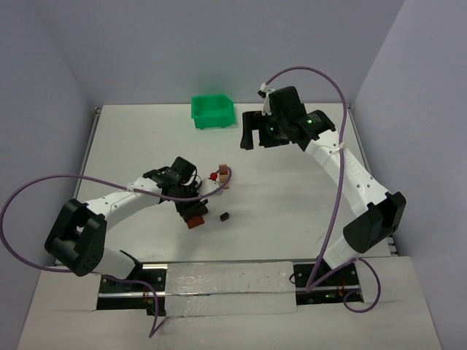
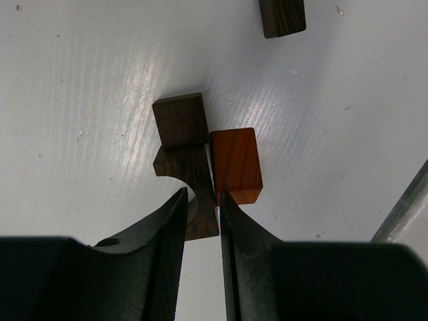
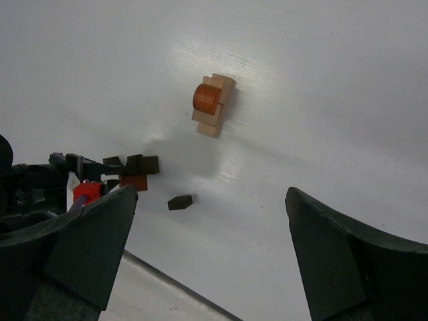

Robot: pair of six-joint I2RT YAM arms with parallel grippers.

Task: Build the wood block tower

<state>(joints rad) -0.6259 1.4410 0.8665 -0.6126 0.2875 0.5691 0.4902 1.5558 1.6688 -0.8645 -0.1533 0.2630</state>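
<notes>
The wood block tower (image 1: 225, 175) is a short light tan stack with a reddish-brown round piece on top; it also shows in the right wrist view (image 3: 214, 105). My left gripper (image 1: 193, 210) is low on the table, and in the left wrist view (image 2: 202, 195) it is shut on one leg of a dark brown arch piece (image 2: 189, 172). A dark cube (image 2: 180, 120) touches the arch's far end. A reddish-brown block (image 2: 235, 165) lies beside it. My right gripper (image 1: 259, 133) is open, empty and held high (image 3: 210, 194).
A green plastic bin (image 1: 212, 111) stands at the back of the table. A small dark block (image 1: 225, 216) lies loose to the right of the left gripper; it also shows in the left wrist view (image 2: 282, 17) and the right wrist view (image 3: 180, 201). A purple cable (image 1: 228, 177) loops close to the tower.
</notes>
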